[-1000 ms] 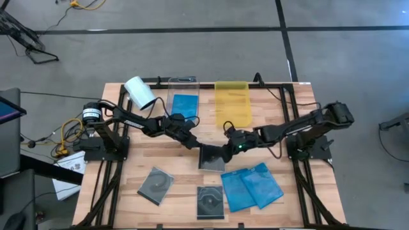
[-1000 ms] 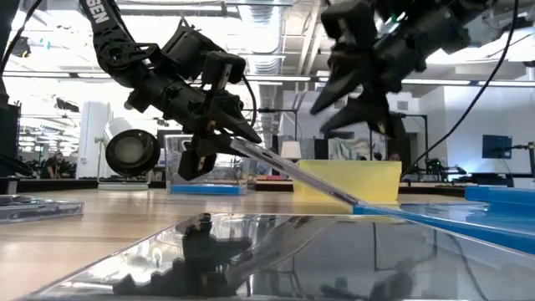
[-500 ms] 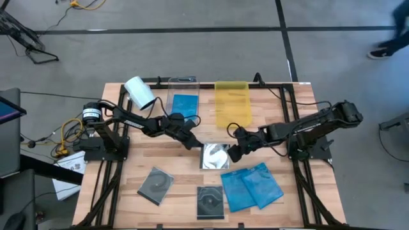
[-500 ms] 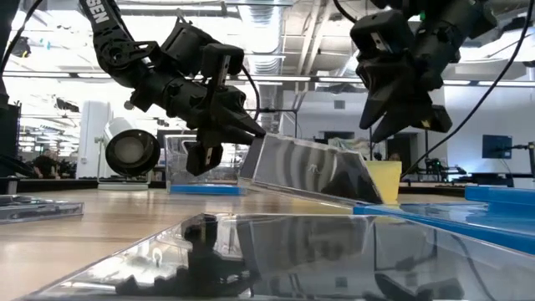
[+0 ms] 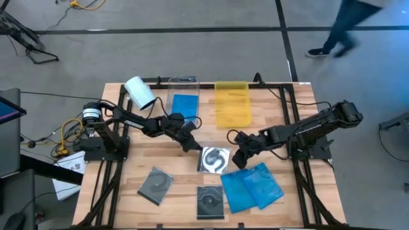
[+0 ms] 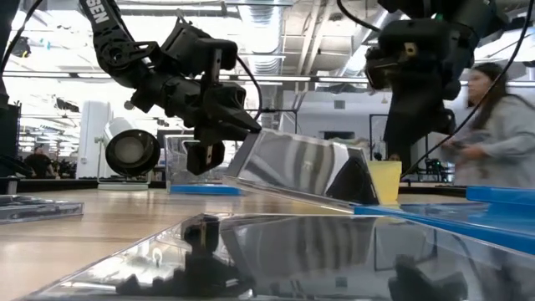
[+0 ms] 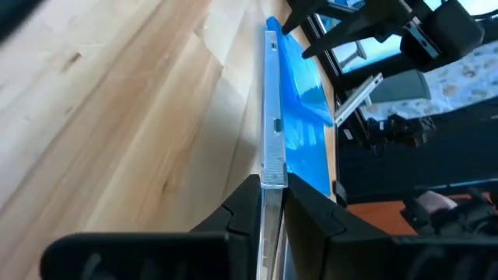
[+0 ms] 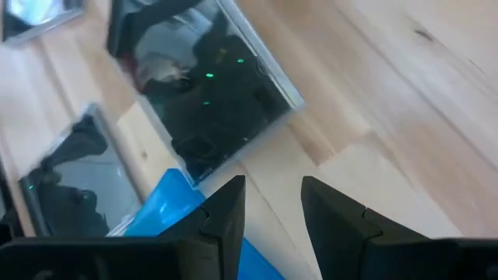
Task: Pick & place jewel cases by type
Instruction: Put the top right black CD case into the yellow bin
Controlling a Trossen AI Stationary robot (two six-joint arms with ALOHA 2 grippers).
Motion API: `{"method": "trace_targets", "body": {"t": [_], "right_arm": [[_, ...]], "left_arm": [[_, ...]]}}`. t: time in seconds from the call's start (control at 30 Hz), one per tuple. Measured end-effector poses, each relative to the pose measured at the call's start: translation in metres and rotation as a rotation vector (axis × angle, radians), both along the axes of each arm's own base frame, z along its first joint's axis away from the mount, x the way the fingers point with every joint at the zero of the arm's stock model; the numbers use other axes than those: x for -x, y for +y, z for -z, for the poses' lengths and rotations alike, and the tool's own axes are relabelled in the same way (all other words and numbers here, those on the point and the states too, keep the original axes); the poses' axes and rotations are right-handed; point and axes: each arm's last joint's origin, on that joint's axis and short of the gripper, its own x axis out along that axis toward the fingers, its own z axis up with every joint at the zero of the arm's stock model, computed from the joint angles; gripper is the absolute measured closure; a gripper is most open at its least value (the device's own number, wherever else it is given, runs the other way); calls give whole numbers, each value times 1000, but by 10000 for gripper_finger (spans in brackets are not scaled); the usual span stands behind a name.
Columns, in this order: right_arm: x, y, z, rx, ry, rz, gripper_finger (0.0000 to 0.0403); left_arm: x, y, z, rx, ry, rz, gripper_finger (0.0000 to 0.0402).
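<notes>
No writing can be read on any case. At table centre the left gripper (image 5: 192, 145) is clamped on the ten-o'clock edge of a clear jewel case (image 5: 214, 159), which slopes down toward four o'clock. A second ago the right gripper (image 5: 238, 157) was close to it; it has since backed off toward three o'clock, fingers apart and empty.

I note two translucent blue cases (image 5: 252, 186), one blue case (image 5: 185, 105) in the clear tray (image 5: 183, 83), dark grey cases (image 5: 156, 184), a yellow tray (image 5: 232, 104), a white roll (image 5: 140, 92) and a pale wood table (image 5: 137, 152).
</notes>
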Motion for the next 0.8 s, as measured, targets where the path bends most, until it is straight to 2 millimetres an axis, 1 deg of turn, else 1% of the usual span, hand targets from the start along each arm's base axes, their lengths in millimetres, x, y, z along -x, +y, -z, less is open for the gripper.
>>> {"method": "trace_targets", "body": {"t": [0.13,0.23,0.37,0.53,0.67,0.8], "right_arm": [[0,4,-3,7,-71,-49,282],[6,6,-7,-2,-127,-70,282],[19,6,-15,-9,-186,-62,282],[39,2,-22,28,-266,17,282],[45,4,-22,43,-335,36,282],[44,6,-12,37,-394,44,282]], "left_arm": [[0,-3,0,-19,-10,22,361],[-1,-4,-1,-38,-26,41,363],[0,-4,-7,-81,-62,41,367],[2,-1,-18,-145,-118,24,365],[5,0,-30,-223,-174,12,365],[7,-1,-38,-292,-223,23,366]]}}
